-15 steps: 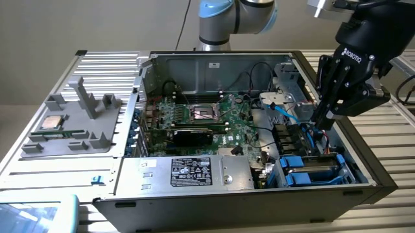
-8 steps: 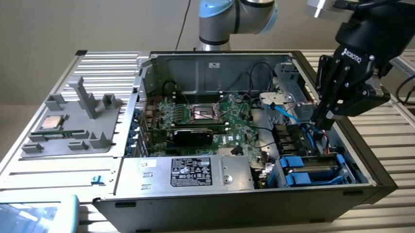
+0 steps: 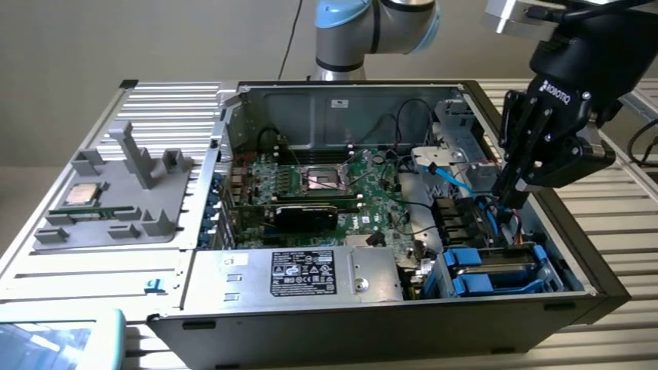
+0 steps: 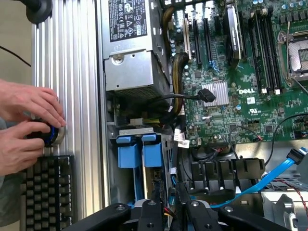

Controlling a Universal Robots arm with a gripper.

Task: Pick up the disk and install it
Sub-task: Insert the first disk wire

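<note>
Disk [image 3: 494, 271] in computer case [image 3: 308, 324], beside power supply [image 3: 308, 274].

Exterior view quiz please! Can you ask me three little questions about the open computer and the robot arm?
1. True or false: the small square silver CPU chip sits in the socket of the green motherboard.
2. What colour is the plastic carrier frame around the flat silver-grey disk? A red, B blue, C yellow.
3. Fill in: the black gripper reaches into the open black computer case on the exterior view's ____ side.

Key: 1 false (it lies on the grey tray outside the case); 2 B; 3 right.
</note>
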